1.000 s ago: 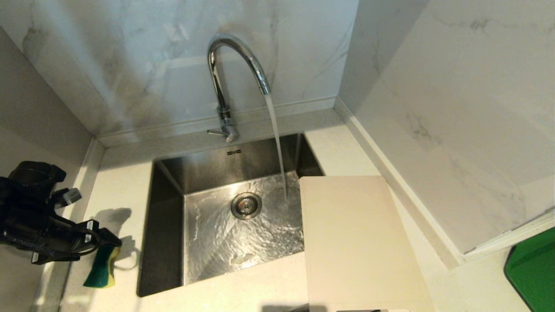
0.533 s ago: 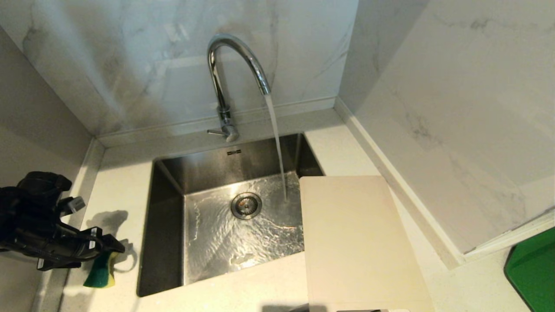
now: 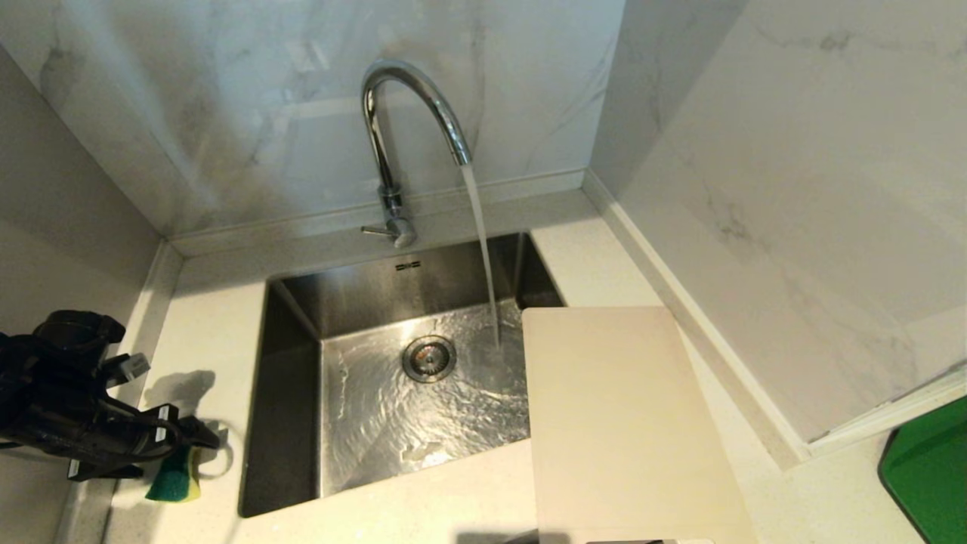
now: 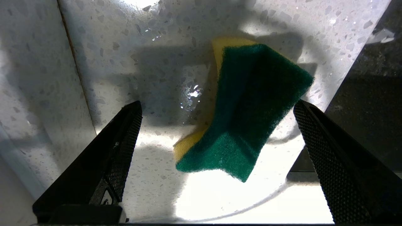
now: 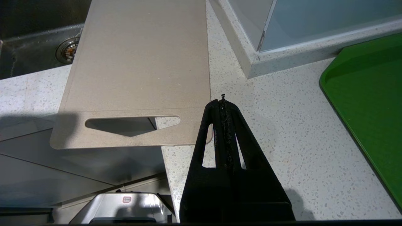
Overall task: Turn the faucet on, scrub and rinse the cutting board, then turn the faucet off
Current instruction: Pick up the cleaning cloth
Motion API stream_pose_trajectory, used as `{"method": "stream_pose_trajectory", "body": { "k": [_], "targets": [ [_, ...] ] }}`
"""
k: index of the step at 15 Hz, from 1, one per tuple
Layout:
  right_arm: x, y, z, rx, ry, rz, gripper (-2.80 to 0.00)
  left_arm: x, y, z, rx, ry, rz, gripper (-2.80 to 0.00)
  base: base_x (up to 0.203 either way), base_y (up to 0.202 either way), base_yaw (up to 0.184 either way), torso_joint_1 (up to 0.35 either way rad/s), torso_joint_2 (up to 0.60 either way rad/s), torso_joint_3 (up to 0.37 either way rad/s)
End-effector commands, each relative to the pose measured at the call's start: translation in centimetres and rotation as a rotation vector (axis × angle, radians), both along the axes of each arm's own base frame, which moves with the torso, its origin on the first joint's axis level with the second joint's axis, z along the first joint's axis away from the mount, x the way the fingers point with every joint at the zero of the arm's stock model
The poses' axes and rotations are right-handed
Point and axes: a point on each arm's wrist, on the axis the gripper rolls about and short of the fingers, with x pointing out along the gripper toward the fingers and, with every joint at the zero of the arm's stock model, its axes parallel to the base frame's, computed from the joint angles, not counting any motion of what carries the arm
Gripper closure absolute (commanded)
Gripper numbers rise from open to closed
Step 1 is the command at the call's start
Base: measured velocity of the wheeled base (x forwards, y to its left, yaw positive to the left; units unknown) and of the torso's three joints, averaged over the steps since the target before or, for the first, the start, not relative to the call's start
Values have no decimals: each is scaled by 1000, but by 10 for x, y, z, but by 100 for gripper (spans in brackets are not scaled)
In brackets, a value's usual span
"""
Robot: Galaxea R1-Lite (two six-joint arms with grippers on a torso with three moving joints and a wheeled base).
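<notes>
While the left claw (image 4: 216, 131) gapes over the sponge (image 4: 248, 110) beside the sink (image 3: 287, 393) edge, the right claw (image 5: 223, 105) sits closed.

faucet (image 3: 393, 151) behind sink (image 3: 287, 393), cutting board (image 3: 619, 423) right, sponge (image 3: 175, 483) left

The left gripper (image 3: 198, 440) covers the upper part of the sponge (image 3: 175, 483) in the head view. The cutting board (image 3: 627, 423) runs off the lower frame edge, concealing its slot handle. The green tray (image 3: 933, 476) is cropped at the corner. The right gripper appears only in the right wrist view (image 5: 223, 103).
</notes>
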Motion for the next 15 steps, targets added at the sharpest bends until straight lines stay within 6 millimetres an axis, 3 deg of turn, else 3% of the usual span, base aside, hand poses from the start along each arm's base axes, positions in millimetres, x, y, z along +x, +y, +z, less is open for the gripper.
{"method": "stream_pose_trajectory", "body": {
  "k": [1,2,11,15],
  "targets": [
    [0,0,0,1,0,0,0,1,0,-6,-3,5,2,-280,0,0,0,0,0,0],
    [0,0,0,0,1,0,0,1,0,-7,-2,0,2,0,0,0,0,0,0,0],
    [0,0,0,0,2,0,0,4,1,-12,-20,-10,0,0,0,0,0,0,0,0],
    [0,0,0,0,2,0,0,3,-1,-5,-25,-37,-5,0,0,0,0,0,0,0]
  ]
}}
